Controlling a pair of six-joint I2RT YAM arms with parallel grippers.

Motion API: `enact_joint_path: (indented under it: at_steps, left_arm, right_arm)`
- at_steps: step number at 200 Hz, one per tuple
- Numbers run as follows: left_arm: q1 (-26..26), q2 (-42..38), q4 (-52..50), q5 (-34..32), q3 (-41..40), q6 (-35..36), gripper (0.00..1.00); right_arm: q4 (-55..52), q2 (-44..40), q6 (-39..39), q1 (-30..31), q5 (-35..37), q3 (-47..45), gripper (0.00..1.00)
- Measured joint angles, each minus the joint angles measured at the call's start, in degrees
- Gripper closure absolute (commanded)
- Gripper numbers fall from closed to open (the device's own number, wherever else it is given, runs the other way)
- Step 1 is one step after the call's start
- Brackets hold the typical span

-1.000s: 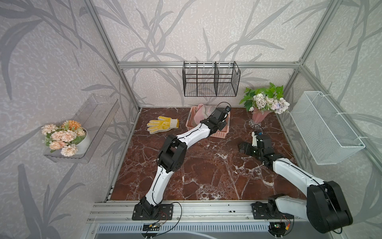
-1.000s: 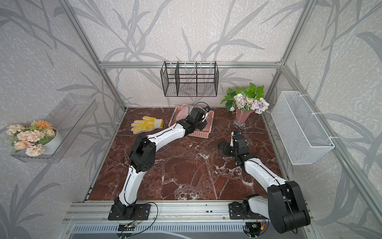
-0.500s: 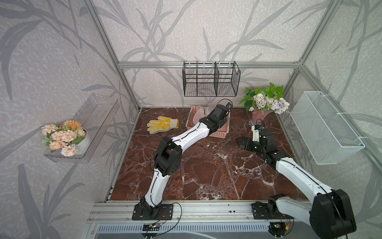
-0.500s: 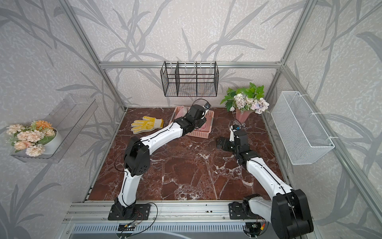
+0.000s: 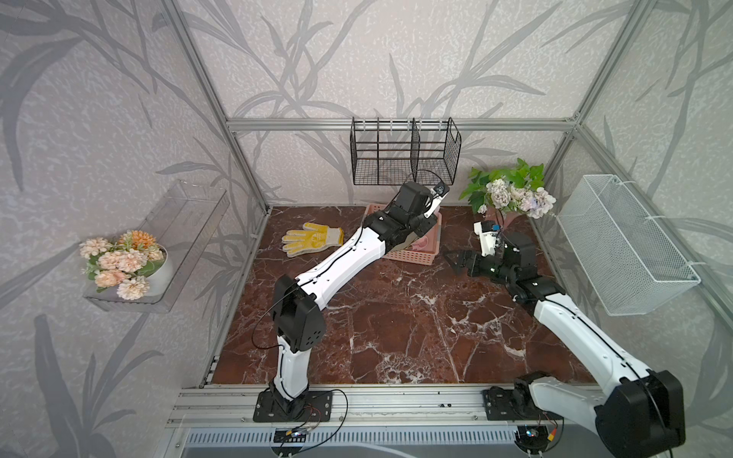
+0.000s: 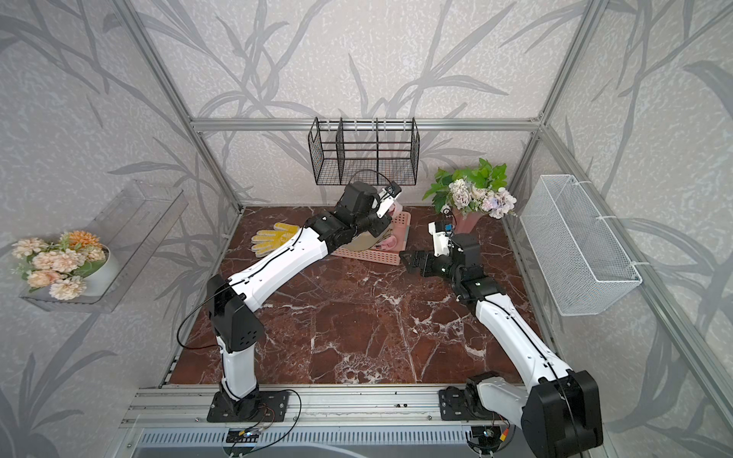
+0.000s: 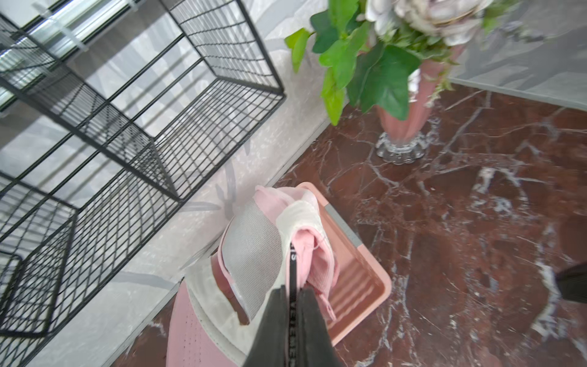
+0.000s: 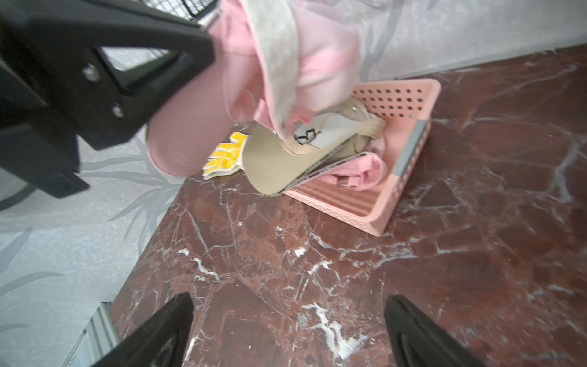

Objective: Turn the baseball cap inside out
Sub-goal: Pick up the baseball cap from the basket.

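My left end effector [image 7: 291,290] pinches the cap [image 7: 254,251] over the back edge of the bench [image 5: 396,317]; my spread right end effector [image 5: 456,261] points at it.

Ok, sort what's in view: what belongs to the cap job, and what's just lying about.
Job: pink cap, left gripper shut on it, open right gripper.
Lying about: pink basket, beige cap, yellow glove, flower vase, black wire rack, white wire basket.

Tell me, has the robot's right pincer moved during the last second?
Yes. The open right pincer has reached forward and now sits closer to the front wall of the pink perforated plastic basket.
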Motion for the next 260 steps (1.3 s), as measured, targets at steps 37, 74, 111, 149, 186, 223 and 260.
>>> enact_joint_path:
  at_steps: [37,74,111,149,186,223,260]
  left_arm:
    - [-0.04,-0.52,-4.83,7.69,0.81,0.07,1.0]
    - [-0.04,-1.44,-8.41,14.69,0.83,0.44,1.0]
    - [-0.13,-3.19,-10.27,19.98,0.85,0.79,1.0]
    - [-0.35,-4.11,-11.3,23.52,0.87,1.05,1.0]
    - [-0.39,-4.7,-12.63,26.51,0.87,1.92,1.0]
    - [-0.42,-4.9,-12.39,28.0,0.87,1.84,0.7]
    - [-0.46,-8.17,-7.23,26.32,-3.48,-0.17,0.21]
  right_arm:
    - [-0.83,0.0,-2.99,1.01,2.69,3.87,0.02]
    - [-1.51,0.13,-6.75,1.05,6.88,5.79,0.02]
    - [-1.99,2.05,-10.64,1.07,7.52,7.67,0.04]
    - [-2.08,4.96,-13.25,1.05,5.38,8.7,0.2]
    - [-1.4,5.4,-13.97,1.07,1.18,8.96,0.63]
    - [-0.57,4.66,-12.35,1.11,-1.42,8.72,1.0]
    - [-0.42,1.25,-10.27,1.11,-1.49,6.62,1.0]
